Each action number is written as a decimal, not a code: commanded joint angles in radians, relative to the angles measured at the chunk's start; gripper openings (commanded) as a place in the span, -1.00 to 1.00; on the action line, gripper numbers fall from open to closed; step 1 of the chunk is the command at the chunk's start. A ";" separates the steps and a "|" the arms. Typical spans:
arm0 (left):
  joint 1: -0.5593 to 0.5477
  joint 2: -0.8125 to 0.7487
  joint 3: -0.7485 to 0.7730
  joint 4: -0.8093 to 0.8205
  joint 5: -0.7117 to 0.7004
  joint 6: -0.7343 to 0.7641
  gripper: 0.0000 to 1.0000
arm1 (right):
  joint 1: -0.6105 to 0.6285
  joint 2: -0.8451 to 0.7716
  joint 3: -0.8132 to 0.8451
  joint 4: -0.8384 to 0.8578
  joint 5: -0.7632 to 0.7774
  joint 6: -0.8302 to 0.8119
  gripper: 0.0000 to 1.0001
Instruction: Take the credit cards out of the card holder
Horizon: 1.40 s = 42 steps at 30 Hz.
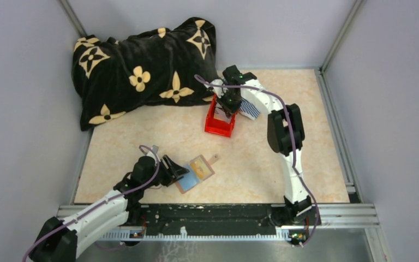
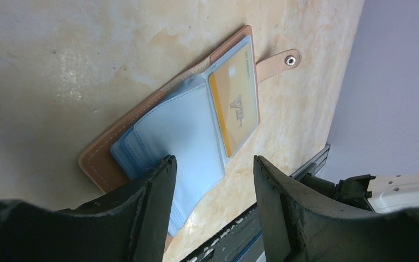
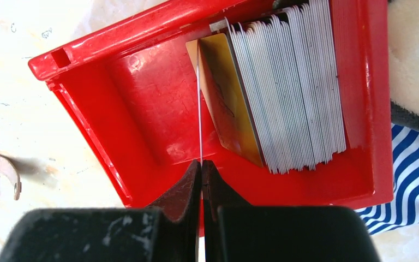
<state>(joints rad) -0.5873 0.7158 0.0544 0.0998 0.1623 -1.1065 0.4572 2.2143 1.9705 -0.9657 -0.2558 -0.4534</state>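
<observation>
A black flowered blanket [image 1: 142, 71] fills the tabletop's far left corner. Over the red box [image 3: 142, 98] of stacked credit cards [image 3: 300, 87], the right gripper [image 3: 202, 166] pinches a thin card [image 3: 199, 109] edge-on. Near the near edge, the card holder [image 2: 196, 125] lies open with an orange card [image 2: 237, 103] inside. The left gripper [image 2: 214, 164] is spread over its end.

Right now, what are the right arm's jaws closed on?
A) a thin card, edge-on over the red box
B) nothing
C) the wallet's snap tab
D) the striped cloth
A: in the right wrist view the jaws are pinched shut on a thin card seen edge-on, over the red box, beside the stack of cards.
</observation>
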 commanded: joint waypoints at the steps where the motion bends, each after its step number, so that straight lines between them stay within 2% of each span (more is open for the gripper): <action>1: 0.010 0.019 -0.033 -0.015 0.018 0.008 0.23 | 0.005 0.007 0.040 0.003 0.006 -0.013 -1.00; 8: 0.016 0.017 -0.037 -0.009 0.022 0.008 0.22 | 0.005 0.010 0.040 0.031 0.044 0.018 -1.00; 12: 0.018 0.021 -0.042 0.003 0.030 0.008 0.22 | 0.006 -0.002 0.039 0.057 0.059 0.041 -0.61; 13: 0.017 0.022 -0.043 0.004 0.032 0.008 0.22 | 0.007 -0.008 0.038 0.065 0.063 0.045 -0.45; 14: 0.019 0.022 -0.044 0.009 0.034 0.007 0.22 | 0.009 -0.015 0.034 0.076 0.072 0.049 -0.42; 25: 0.023 0.024 -0.054 0.025 0.041 0.010 0.20 | 0.043 -0.129 -0.058 0.229 0.127 0.119 -0.47; 31: 0.023 0.018 -0.015 0.009 0.030 0.056 0.24 | 0.055 -0.287 -0.227 0.409 0.140 0.223 -0.51; 36: 0.024 0.040 0.040 -0.005 -0.001 0.082 0.43 | 0.060 -0.506 -0.507 0.674 0.140 0.364 -0.48; 38: 0.024 0.052 0.063 -0.001 0.003 0.083 0.55 | 0.060 -0.617 -0.632 0.751 0.136 0.414 -0.33; 41: 0.023 0.062 0.091 0.016 0.013 0.089 0.96 | 0.061 -0.744 -0.774 0.824 0.145 0.453 -0.11; 42: 0.024 0.062 0.097 0.021 0.010 0.091 0.98 | 0.060 -0.784 -0.822 0.842 0.152 0.466 -0.07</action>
<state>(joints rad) -0.5694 0.7689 0.1104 0.1329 0.1871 -1.0492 0.5087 1.5909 1.2743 -0.3225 -0.1181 -0.0898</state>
